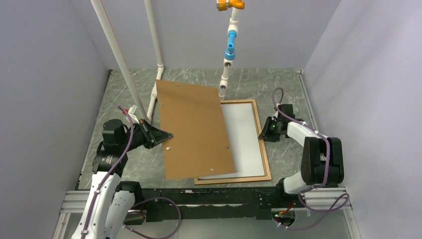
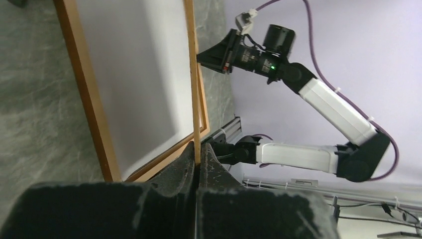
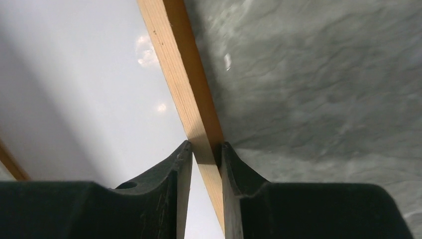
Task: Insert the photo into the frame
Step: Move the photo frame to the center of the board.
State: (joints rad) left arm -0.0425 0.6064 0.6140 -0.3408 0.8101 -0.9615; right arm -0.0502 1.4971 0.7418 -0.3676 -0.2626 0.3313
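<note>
Though hidden from above, left fingers [image 2: 180,172] clamp the backing board [image 1: 194,129], right fingers [image 3: 169,186] the frame [image 3: 187,84].

Left arm [image 1: 102,209], mounted at the left end of the base rail [image 1: 214,198]: white shell links, black joint housings, one round black motor can with a pale label band. Right arm [image 1: 303,132], at the rail's right end: same build.

Purple cable [image 1: 124,144] runs along each arm and loops below the rail's ends. White connector [image 1: 133,110] on the left arm's cable, far from the rail.

Green LED [image 2: 272,68] lit on the right arm's black wrist housing.

Left gripper [image 1: 169,135] and right gripper [image 1: 261,134]: black, wedge-shaped. Fingers [image 3: 169,199] matte, rough-grained, with pale scuffs.
</note>
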